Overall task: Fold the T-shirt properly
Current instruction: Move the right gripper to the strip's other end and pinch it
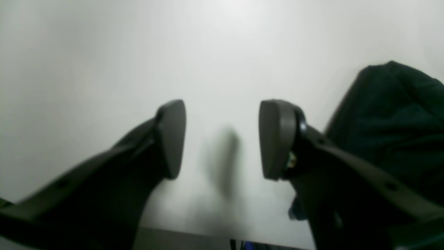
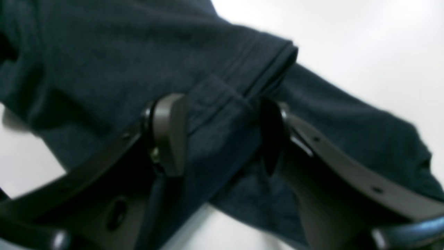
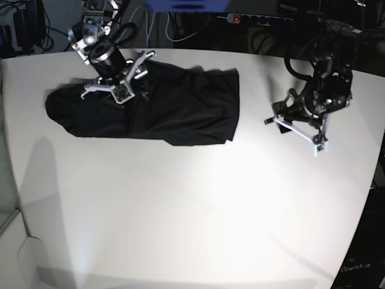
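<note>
Soft matte black T-shirt [image 3: 150,108] rumpled on smooth white table [image 3: 180,205], right tool [image 2: 222,135] and left tool [image 1: 222,139] both spread, empty.

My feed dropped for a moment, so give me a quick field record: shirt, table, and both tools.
shirt: black T-shirt, lying bunched on the far left part of the table
table: white table
right tool: right tool open, low over the shirt, fabric between its pads, not clamped
left tool: left tool open, holding nothing, over bare table beside the shirt's edge
fold: not neat yet
</note>
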